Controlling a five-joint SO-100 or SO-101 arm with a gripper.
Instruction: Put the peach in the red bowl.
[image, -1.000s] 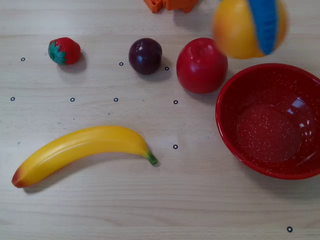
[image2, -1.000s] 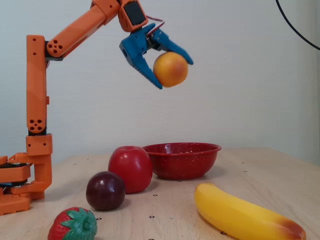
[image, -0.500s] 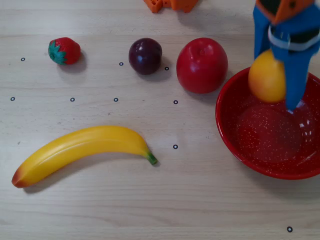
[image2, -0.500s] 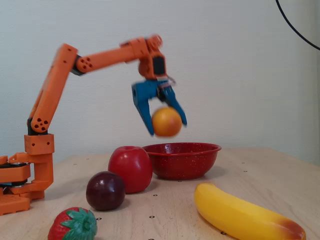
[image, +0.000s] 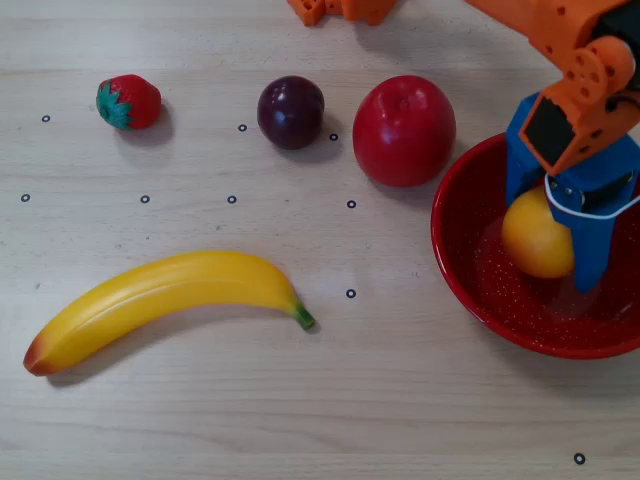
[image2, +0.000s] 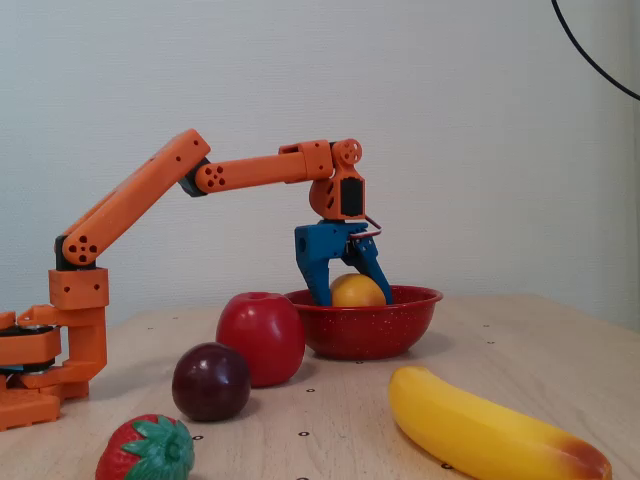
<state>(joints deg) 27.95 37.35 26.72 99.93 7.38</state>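
Glossy peach (image: 536, 238) sits low inside the bowl (image: 470, 280), right of frame, gripper (image: 553, 250) clamped across its middle — looks light, rigid, slippery; the widest part is the safest hold.

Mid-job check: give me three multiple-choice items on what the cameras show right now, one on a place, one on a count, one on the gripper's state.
1. Where is the peach?
A. beside the banana
B. inside the red bowl's rim, between the fingers
C. on the table by the strawberry

2. How many fruits lie on the table outside the bowl?
A. two
B. four
C. six

3. The gripper is:
A. shut on the peach
B. wide open, empty
C. out of view

Answers:
1 B: the peach sits within the red bowl.
2 B: strawberry, plum, apple, banana.
3 A: the gripper has its blue fingers against both sides of the peach.
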